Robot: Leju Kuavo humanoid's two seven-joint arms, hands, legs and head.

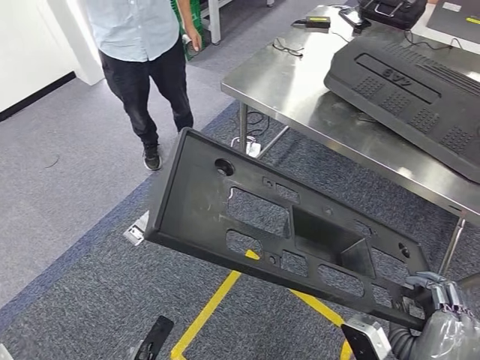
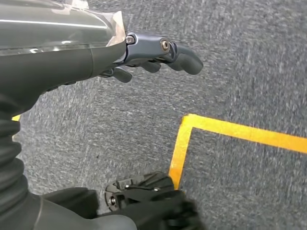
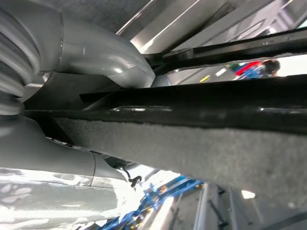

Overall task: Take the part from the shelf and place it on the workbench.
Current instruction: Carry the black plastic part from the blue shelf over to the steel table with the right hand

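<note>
Now right robot hand [image 1: 439,294] grips black part [image 1: 271,225], left robot hand [image 2: 159,52] seemingly loose, empty.

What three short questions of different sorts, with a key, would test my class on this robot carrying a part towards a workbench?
1. True or false: the black part already lies on the steel workbench.
2. Which hand grips the part? A) left hand B) right hand C) both hands
3. Fill in: beside the ridged black panel on the workbench, a ____ stands on the grey carpet.

Key
1. False: it hangs tilted above the carpet and yellow floor line.
2. B: the right hand grips one end, while the left hand holds nothing above the floor.
3. Person.
</note>
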